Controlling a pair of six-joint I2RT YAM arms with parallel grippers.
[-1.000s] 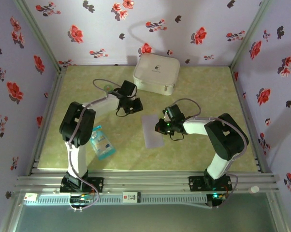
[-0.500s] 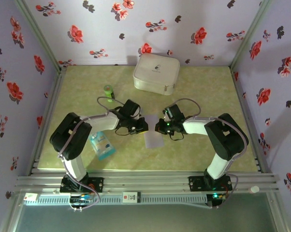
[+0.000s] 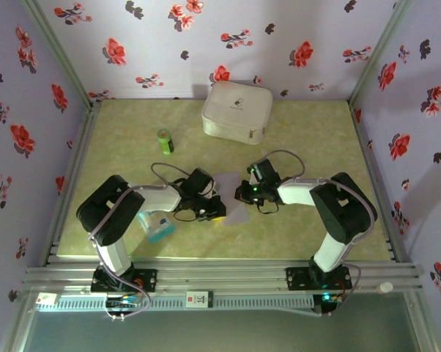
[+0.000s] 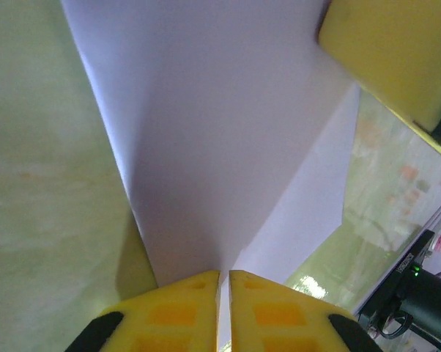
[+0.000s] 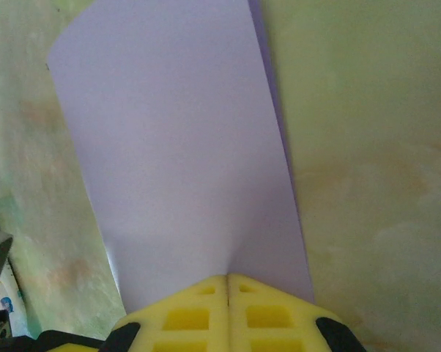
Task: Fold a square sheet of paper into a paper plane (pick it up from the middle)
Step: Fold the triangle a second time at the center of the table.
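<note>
The table point(image 3: 316, 147) is yellow-green with soft blotches. Pale purple walls point(image 3: 132, 51) with red and dark flowers stand around it.

A white case point(image 3: 236, 111) sits at 12 o'clock on the table. It is closed, so I cannot tell what is inside. A little green bottle point(image 3: 165, 141) lies at 10 o'clock. A blue-and-white packet point(image 3: 156, 226) lies at 8 o'clock, by the left arm.

The square sheet of paper point(image 3: 230, 187) is in the middle of the table, between both grippers. The left gripper point(image 4: 224, 273) is at the paper's 8 o'clock side, its yellow fingers slightly apart on the edge. The right gripper point(image 5: 228, 277) is at the paper's 3 o'clock side, pinching that edge tight.
</note>
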